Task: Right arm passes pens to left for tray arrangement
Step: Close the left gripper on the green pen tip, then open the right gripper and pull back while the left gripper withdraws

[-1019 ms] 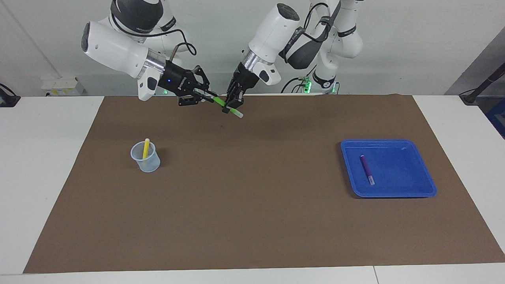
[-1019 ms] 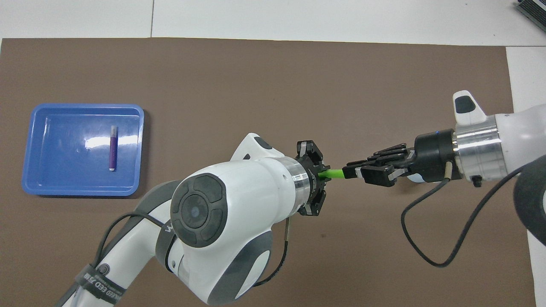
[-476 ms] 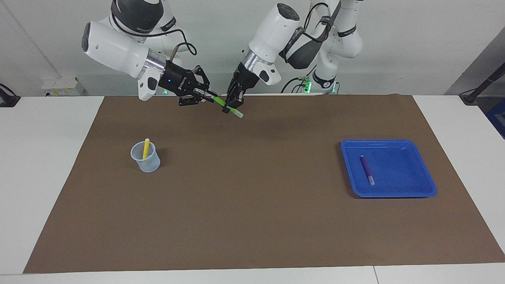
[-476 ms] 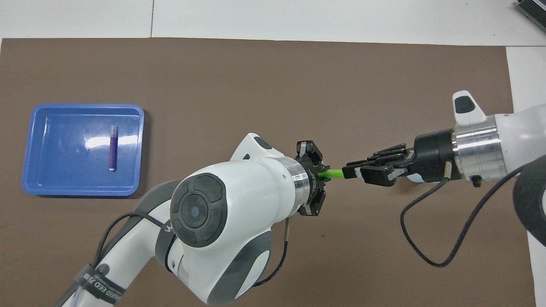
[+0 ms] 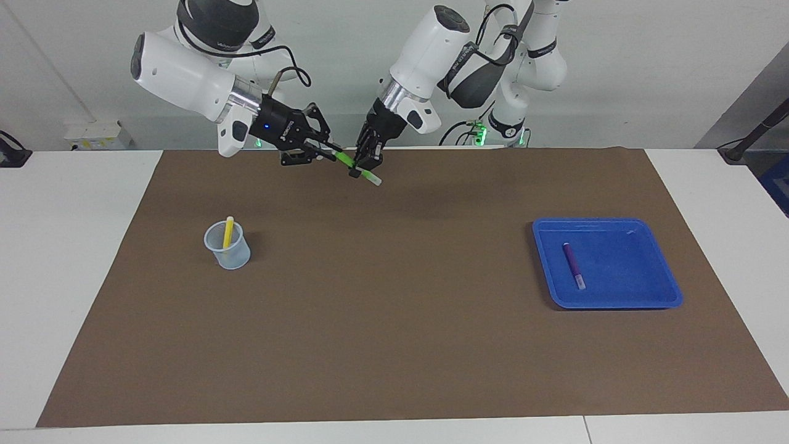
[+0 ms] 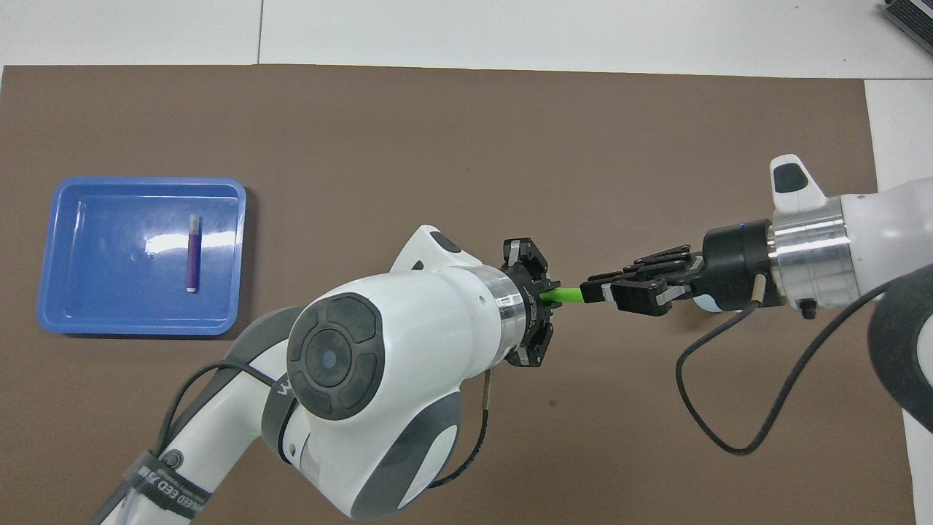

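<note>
Now, going across the facing view from its left: the cup (image 5: 227, 245) stands on the brown mat (image 5: 394, 345) toward the right arm's end of the table, well apart from both sets of fingers, and the yellow pen (image 5: 228, 231) leans upright inside it, its top above the rim

Up near the robots' edge of the mat the right gripper (image 5: 327, 150) hangs in the air, its fingers pressed together on one end of the green pen (image 5: 349, 161). Its splayed links and blue light show in the facing view; in the overhead view it (image 6: 599, 292) comes in from the right arm's end, and the bare green shaft (image 6: 564, 294) bridges the short gap between the two grippers

Just beside it, the left gripper (image 5: 364, 161) points down at the same pen and its fingers are closed on it too, so the pen is pinched by both at once. It slants downward, pale tip poking out below the left fingers toward the left arm's end. From above, the left gripper (image 6: 541, 297) shows plainly at the end of its wrist

Well away from both grippers, toward the left arm's end, the tray (image 5: 653, 234) sits on the mat. The purple pen (image 5: 573, 265) lies flat inside it, on the half nearer the grippers, with its pale tip pointing away from the robots; the overhead view shows tray (image 6: 65, 219) and purple pen (image 6: 192, 252) likewise
</note>
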